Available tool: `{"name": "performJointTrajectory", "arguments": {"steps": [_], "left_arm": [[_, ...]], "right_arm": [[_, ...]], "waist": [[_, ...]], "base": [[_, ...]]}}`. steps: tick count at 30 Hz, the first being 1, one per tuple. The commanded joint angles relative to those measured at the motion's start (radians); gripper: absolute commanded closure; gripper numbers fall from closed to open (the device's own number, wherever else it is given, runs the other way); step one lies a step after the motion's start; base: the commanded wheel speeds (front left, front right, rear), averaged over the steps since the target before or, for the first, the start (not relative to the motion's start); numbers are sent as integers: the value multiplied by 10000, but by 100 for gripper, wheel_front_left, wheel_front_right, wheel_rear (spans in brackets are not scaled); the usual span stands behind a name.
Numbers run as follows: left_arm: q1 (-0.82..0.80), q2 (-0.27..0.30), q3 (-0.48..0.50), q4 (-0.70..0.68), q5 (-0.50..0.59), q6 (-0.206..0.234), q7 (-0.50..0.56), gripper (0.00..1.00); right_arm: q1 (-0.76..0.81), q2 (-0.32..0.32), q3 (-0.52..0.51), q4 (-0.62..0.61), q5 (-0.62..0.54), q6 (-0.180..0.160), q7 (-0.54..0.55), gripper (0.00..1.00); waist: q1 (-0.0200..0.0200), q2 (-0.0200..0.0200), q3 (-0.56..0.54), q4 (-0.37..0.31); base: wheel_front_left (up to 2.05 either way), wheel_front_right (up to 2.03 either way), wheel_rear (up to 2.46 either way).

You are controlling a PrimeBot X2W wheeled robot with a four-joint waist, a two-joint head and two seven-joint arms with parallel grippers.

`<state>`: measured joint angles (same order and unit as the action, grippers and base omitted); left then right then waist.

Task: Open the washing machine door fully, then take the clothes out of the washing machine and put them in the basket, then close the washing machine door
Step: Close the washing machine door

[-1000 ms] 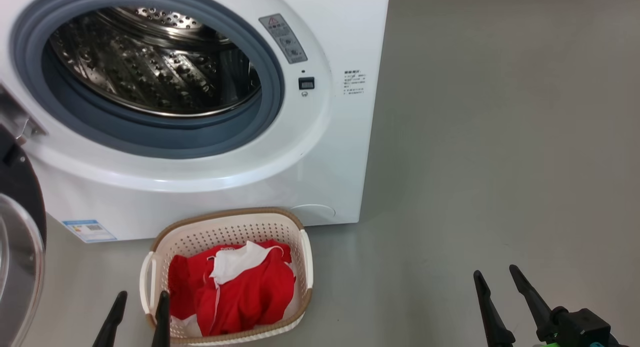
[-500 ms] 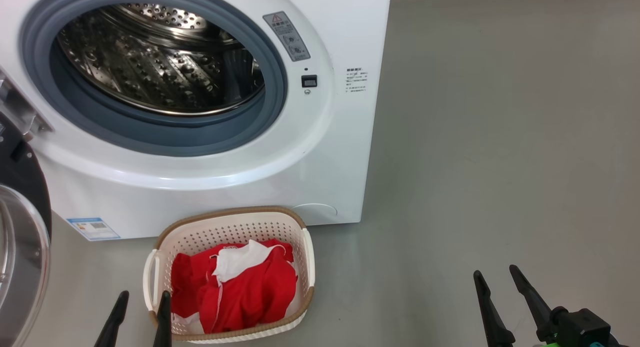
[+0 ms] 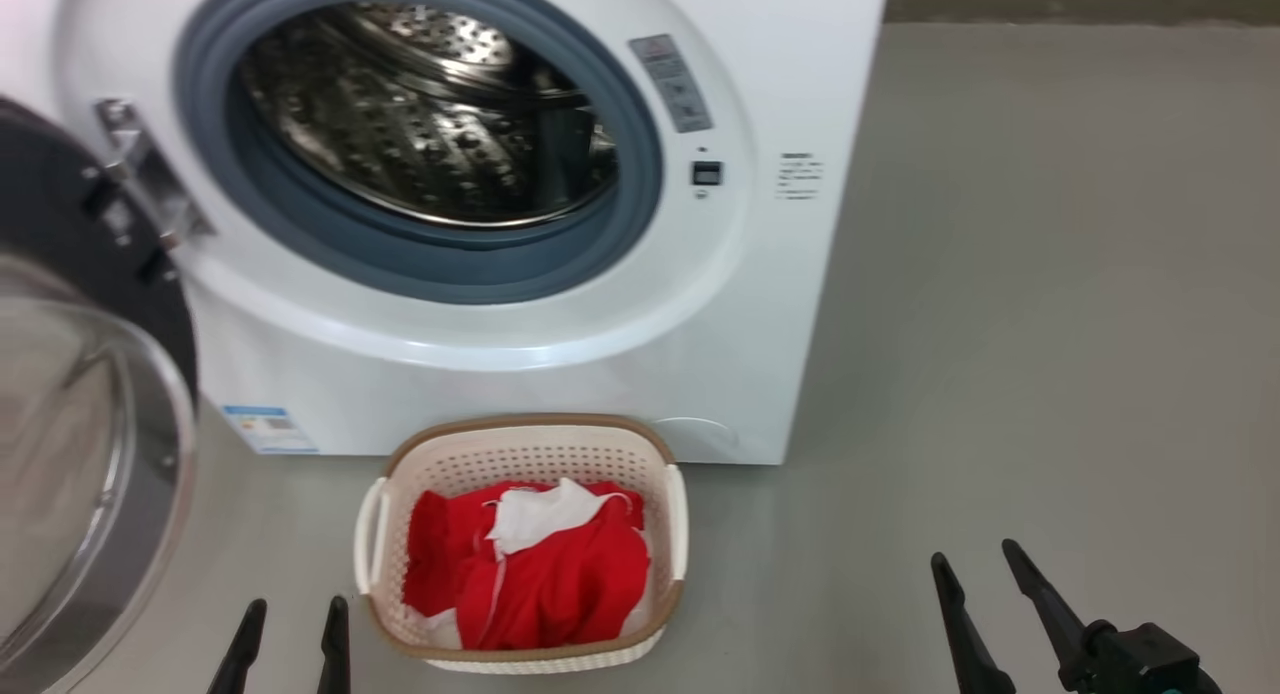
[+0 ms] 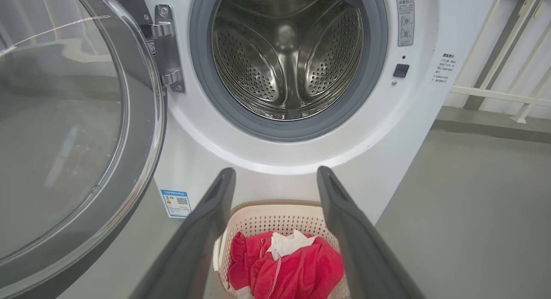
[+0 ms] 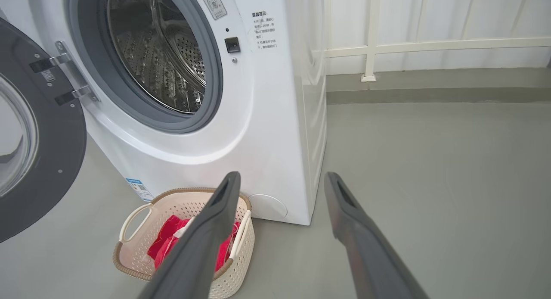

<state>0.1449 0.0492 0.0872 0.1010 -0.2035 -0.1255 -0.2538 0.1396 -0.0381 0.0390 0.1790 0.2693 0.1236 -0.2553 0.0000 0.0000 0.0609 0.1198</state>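
Clothes (image 3: pixel 545 584) in the basket (image 3: pixel 520 422)
Left gripper (image 3: pixel 293 614), wide, just left of it; right gripper (image 3: pixel 974 556), wide, well right; door (image 3: pixel 90 404) probably fully open.

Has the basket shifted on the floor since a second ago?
No. The basket still stands right in front of the washing machine, its back right corner beside the round cover; the whole view slid right, so the camera moved.
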Motion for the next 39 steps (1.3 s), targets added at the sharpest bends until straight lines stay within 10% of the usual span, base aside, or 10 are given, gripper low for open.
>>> {"name": "performJointTrajectory", "arguments": {"steps": [1,17,39], "left_arm": [[-127,52,366,-178,-13,-52,-80,0],[347,12,-270,112,-795,382,-80,0],[950,11,-367,-838,-1857,1348,-80,0]], "right_arm": [[-147,-121,261,-190,-209,71,-65,0],[-224,-260,730,93,-188,71,-65,0],[-1216,-469,2010,690,51,71,-65,0]], "waist": [[0,0,-162,556],[0,0,-516,3464],[0,0,-277,3819]], "base": [[0,0,0],[0,0,0],[0,0,0]]}}
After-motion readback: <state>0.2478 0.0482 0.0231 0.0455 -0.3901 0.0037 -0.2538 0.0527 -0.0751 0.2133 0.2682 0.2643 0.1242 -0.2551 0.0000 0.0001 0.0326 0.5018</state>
